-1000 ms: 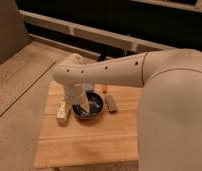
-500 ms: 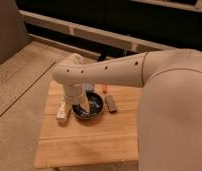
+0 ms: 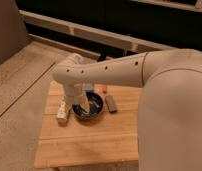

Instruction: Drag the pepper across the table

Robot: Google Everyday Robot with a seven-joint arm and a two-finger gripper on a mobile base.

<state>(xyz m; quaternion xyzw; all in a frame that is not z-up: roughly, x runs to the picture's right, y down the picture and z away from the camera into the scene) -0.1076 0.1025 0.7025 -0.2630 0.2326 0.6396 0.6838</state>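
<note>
Arm [image 3: 114, 75], white and bulky, fills the R side of frame and reaches L to ctr, then bends down. It covers the table's R edge and back-R corner.

Table [image 3: 84, 145]: pale plank top, lower ctr of frame. The L edge and front edge show w/ floor [image 3: 19, 100] beyond them. Bare planks run across the whole lower half of the top, the widest open room. Things crowd the upper half, near the far edge.

Containers: 1 dark bowl [image 3: 96, 111], upper-mid of the top. The gripper [image 3: 83, 106] hangs straight down well above it, tips seen against the bowl's L part. Fingers stand spread apart, not clenched, nothing seen btwn them. Can't tell what else, if anything, lies in the bowl; the interior is dark and partly hidden by the wrist.

Count, big to small:
- 1 pale boxy item [image 3: 61, 112], just L of the bowl, near the table's L edge.
- 1 dark grey block [image 3: 112, 104], just R of the bowl, lying lengthwise toward the far edge.
- 1 small bluish block [image 3: 89, 88], behind the bowl, partly under the arm.
- 1 pepper [image 3: 104, 90], tiny red-orange, on the wood at the grey block's far end, upper R of the bowl, close to the far edge, apart from the gripper.
</note>
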